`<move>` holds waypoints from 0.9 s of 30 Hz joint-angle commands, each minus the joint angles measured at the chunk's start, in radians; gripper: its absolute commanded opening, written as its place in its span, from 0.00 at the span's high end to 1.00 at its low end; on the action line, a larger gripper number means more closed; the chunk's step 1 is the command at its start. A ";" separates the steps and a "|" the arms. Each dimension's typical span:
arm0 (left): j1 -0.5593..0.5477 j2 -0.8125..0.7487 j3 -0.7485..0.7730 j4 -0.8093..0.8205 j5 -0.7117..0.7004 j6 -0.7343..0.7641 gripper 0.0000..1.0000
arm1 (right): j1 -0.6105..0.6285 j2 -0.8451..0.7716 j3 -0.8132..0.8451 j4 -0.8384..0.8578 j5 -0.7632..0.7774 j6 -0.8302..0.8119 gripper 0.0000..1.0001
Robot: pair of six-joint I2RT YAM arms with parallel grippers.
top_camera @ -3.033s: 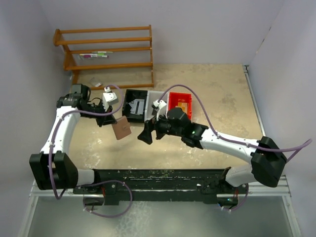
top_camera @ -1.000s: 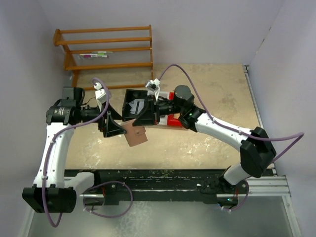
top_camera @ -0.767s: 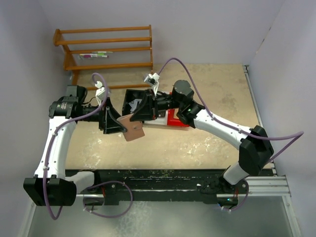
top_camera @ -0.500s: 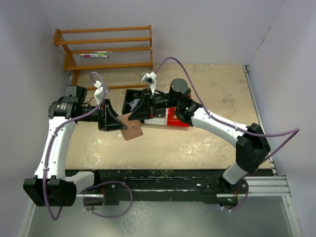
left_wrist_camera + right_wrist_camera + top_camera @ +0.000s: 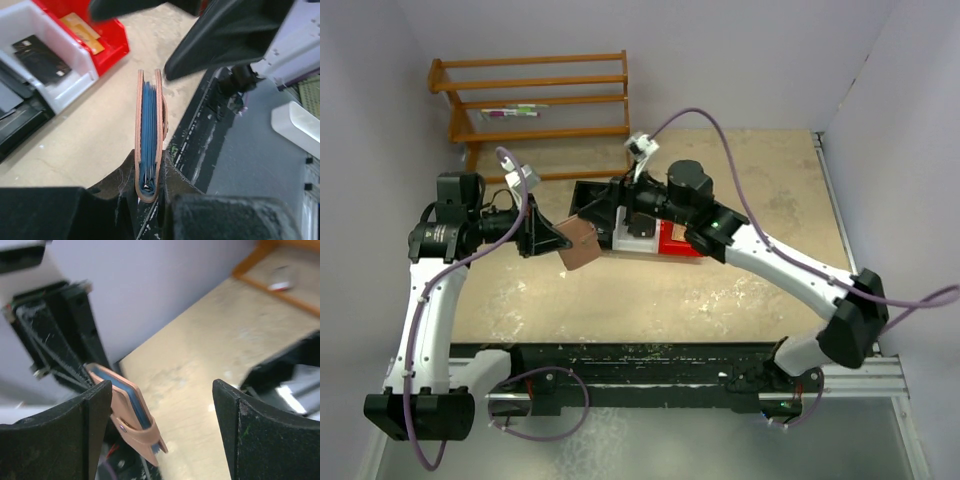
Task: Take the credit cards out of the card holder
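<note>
Clamping card holder [image 5: 149, 130] at its fold w/ left pincer [image 5: 150, 187], holding it above surface [image 5: 75, 140], open edge turned to right pincer [image 5: 162, 387], prob. for emptying it. Hovering near w/ right pincer wide open, empty. Sitting behind: red bin [image 5: 117, 47] w/ golden card [image 5: 80, 31], white bin [image 5: 70, 82]; not blocking approach.

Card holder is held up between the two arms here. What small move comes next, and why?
Probably ease the right jaws in onto the free open edge of the card holder to pinch a card. The left jaws clamp its folded end, holding it clear of the table; the right jaws stand wide open, empty, close by.
</note>
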 commanded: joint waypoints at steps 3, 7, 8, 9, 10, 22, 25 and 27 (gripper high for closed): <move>-0.002 -0.045 -0.014 0.177 -0.213 -0.202 1.00 | 0.156 -0.165 -0.009 -0.135 0.742 -0.157 0.16; -0.002 -0.036 -0.013 0.200 -0.267 -0.234 1.00 | 0.268 -0.159 -0.012 -0.141 0.902 -0.191 0.17; -0.001 -0.035 -0.013 0.204 -0.270 -0.244 1.00 | 0.290 -0.154 -0.016 -0.134 0.914 -0.197 0.18; -0.002 -0.034 -0.011 0.206 -0.272 -0.252 1.00 | 0.305 -0.143 -0.012 -0.134 0.925 -0.201 0.20; -0.002 -0.034 -0.011 0.208 -0.272 -0.258 1.00 | 0.319 -0.129 -0.004 -0.137 0.931 -0.205 0.22; -0.002 -0.023 -0.003 0.188 -0.306 -0.257 1.00 | 0.431 0.043 0.129 -0.175 1.027 -0.248 0.38; -0.002 -0.013 -0.001 0.181 -0.281 -0.261 1.00 | 0.434 0.067 0.153 -0.184 1.061 -0.257 0.43; -0.002 -0.009 0.001 0.177 -0.267 -0.266 1.00 | 0.434 0.080 0.169 -0.187 1.091 -0.268 0.48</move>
